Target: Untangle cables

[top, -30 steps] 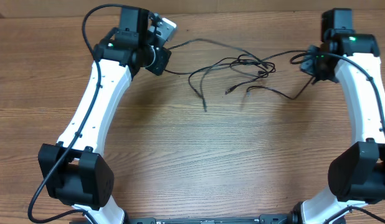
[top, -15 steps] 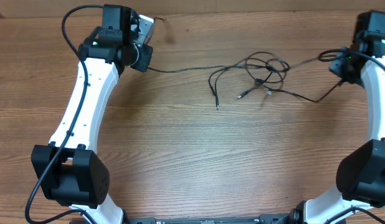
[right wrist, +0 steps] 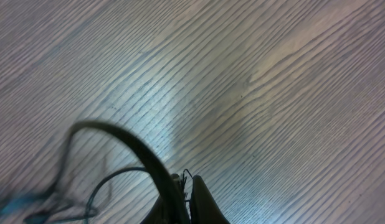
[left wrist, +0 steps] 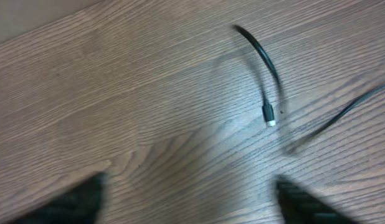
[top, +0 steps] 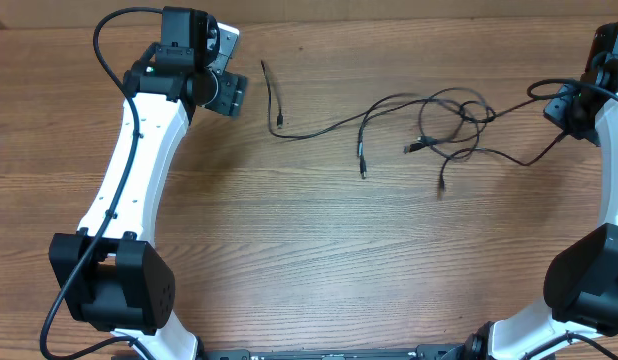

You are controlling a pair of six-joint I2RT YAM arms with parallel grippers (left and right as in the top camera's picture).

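The thin black cables (top: 429, 115) lie across the far half of the wooden table, looped into a loose knot (top: 459, 108) at the right of centre. One cable end (top: 272, 95) lies free on the wood just right of my left gripper (top: 231, 92). In the left wrist view that gripper (left wrist: 189, 182) is open, with bare wood between its fingers, and the small plug (left wrist: 267, 117) lies ahead of it. My right gripper (top: 571, 106) is shut on a cable at the far right. In the right wrist view a cable (right wrist: 118, 134) arcs away from its closed fingers (right wrist: 187, 182).
Several loose plug ends (top: 362, 165) hang out of the knot towards the table's middle. The table's back edge (top: 389, 8) runs just beyond both grippers. Thicker black wires (top: 104, 40) loop off the left arm.
My left gripper has opened and let go of its cable end, which now lies on the wood beside it. The right gripper has pulled the knot of cables further right.
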